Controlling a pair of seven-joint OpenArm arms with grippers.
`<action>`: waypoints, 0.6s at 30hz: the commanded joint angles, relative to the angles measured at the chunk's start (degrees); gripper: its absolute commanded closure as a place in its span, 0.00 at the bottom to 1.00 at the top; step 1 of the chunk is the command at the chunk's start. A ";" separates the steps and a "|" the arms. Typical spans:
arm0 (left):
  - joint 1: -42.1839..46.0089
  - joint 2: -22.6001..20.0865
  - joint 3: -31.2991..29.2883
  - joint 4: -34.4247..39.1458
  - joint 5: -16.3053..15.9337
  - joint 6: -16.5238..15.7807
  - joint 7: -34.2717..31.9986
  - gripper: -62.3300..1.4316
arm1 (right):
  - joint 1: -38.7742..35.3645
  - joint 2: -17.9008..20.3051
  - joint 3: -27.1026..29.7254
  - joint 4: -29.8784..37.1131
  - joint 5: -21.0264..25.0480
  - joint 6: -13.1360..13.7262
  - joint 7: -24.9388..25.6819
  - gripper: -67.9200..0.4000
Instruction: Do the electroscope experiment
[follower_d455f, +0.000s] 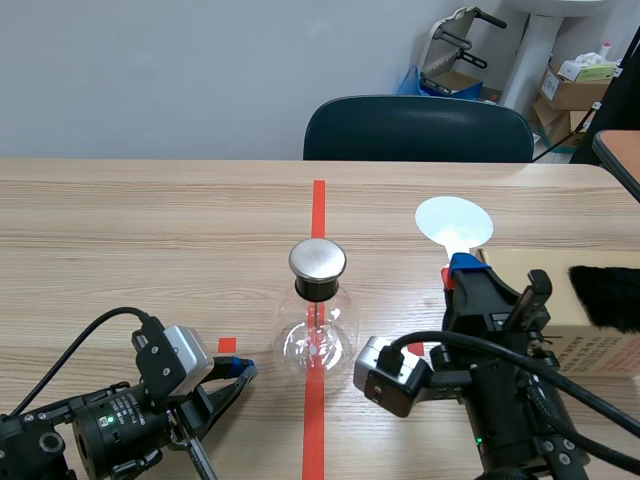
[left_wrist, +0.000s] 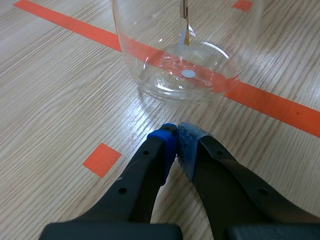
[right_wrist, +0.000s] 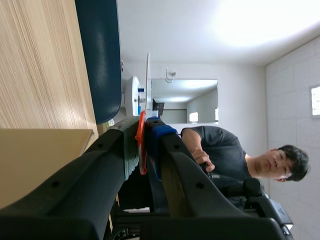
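The electroscope, a round glass flask (follower_d455f: 317, 335) with a metal cap (follower_d455f: 317, 259), stands on the orange tape line at the table's middle. In the left wrist view the flask (left_wrist: 150, 60) is just ahead of my fingertips, with a thin leaf (left_wrist: 186, 36) hanging inside. My left gripper (follower_d455f: 243, 368) (left_wrist: 176, 135) rests low on the table, shut on nothing, pads touching. My right gripper (follower_d455f: 462, 268) (right_wrist: 145, 131) is raised right of the flask, shut on the orange handle (right_wrist: 141, 145) of a paddle with a white disc (follower_d455f: 455, 222) (right_wrist: 148, 80).
A cardboard box (follower_d455f: 590, 335) (right_wrist: 40, 160) with a black fur piece (follower_d455f: 606, 296) lies at the right, beside the right arm. A dark chair (follower_d455f: 418, 130) stands behind the table. A person (right_wrist: 225, 155) shows in the right wrist view's background.
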 joint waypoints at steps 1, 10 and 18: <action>-0.15 -0.17 -0.33 0.90 -0.44 0.02 -0.98 0.93 | 0.68 0.31 0.37 1.40 -0.04 -3.32 0.00 0.97; -0.15 -0.17 -0.33 0.92 -1.49 -1.07 -4.72 0.93 | 0.68 0.35 0.48 1.40 -0.04 -3.32 0.52 0.97; 0.00 -0.15 -0.33 0.92 -1.49 -4.52 -8.92 0.93 | 0.66 0.35 0.48 1.40 -0.04 -3.32 -0.09 0.97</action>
